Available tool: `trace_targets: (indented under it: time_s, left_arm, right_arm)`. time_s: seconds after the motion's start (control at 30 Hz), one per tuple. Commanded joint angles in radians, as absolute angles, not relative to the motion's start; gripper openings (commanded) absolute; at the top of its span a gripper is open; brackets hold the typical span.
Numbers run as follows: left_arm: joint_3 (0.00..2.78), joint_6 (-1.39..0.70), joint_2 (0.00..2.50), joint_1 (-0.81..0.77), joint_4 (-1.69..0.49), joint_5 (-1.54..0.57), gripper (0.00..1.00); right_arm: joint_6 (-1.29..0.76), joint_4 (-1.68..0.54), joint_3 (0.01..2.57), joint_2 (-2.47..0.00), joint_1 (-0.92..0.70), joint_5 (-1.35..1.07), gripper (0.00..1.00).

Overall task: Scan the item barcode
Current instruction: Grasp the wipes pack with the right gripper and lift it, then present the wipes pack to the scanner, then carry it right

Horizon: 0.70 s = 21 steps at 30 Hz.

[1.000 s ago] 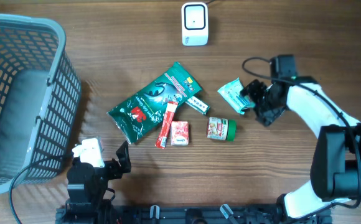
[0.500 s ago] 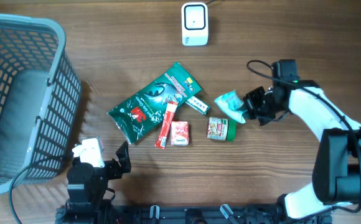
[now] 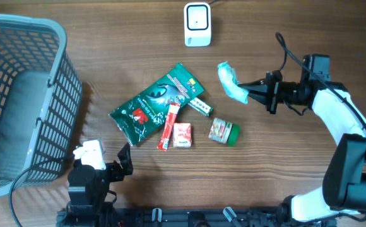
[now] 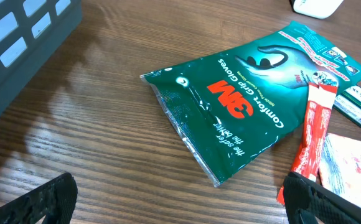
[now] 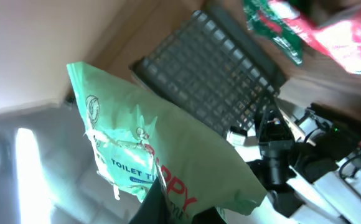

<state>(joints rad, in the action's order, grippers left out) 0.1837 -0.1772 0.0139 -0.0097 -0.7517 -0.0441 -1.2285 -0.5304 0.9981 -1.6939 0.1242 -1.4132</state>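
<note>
Right claw (image 3: pixel 246 94) pinching green tissue pack (image 3: pixel 228 79), upper right, near scanner (image 3: pixel 197 24) | left claw (image 4: pixel 180 202) spread wide, lower left

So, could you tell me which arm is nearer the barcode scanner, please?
Right. The right arm is lower-right of the barcode scanner, jaws shut on a tissue pack; the left arm sits far below.

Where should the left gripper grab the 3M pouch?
Probably by the sealed short edge of the pouch that faces the left gripper. The pouch lies flat on the table, so a straight top-down pinch has little to bite on, while that edge is bare of neighbours. Come in low from the gripper's own side. Avoid the side where the red stick lies over it.
</note>
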Motion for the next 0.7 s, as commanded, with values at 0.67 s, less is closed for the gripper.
trace_targets:
  time_s: [0.67]
  left_arm:
    - [0.182, -0.164, 0.007, -0.004, -0.749, -0.056, 1.00]
  right_arm:
    - [-2.070, -0.567, 1.015, -1.678, 0.131, -1.085, 0.05]
